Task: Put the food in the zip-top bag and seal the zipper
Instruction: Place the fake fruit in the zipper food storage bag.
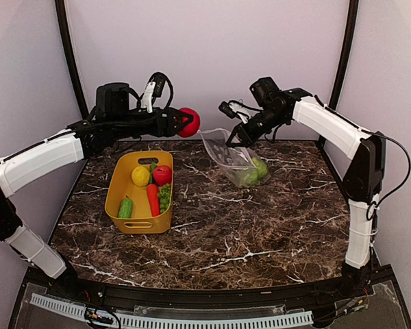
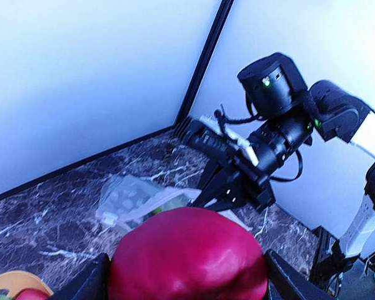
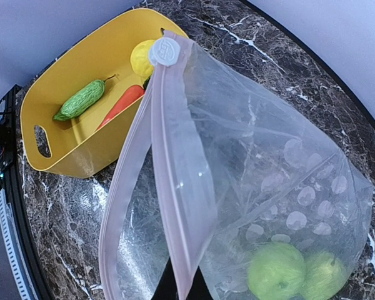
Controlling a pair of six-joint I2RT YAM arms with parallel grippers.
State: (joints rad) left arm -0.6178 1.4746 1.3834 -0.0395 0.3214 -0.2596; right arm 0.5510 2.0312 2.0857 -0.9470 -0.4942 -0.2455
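your right gripper (image 1: pixel 231 140) is pinched shut on the whitish-pink zipper strip (image 3: pixel 175 187) of the clear crinkly plastic bag (image 1: pixel 236 161), two round green toy fruits (image 3: pixel 278 272) inside. beyond, your left gripper (image 1: pixel 181 123) clasps a glossy red toy apple (image 1: pixel 190 122) in the air just beside the bag's mouth.

Red apple (image 2: pixel 187 256) in left end effector (image 2: pixel 187 278)

Open marble (image 1: pixel 246 233) front & ctr; yellow basket (image 1: pixel 123 181) at L, raised bag (image 1: pixel 236 161) w/ right claw (image 1: pixel 231 142) at back R.
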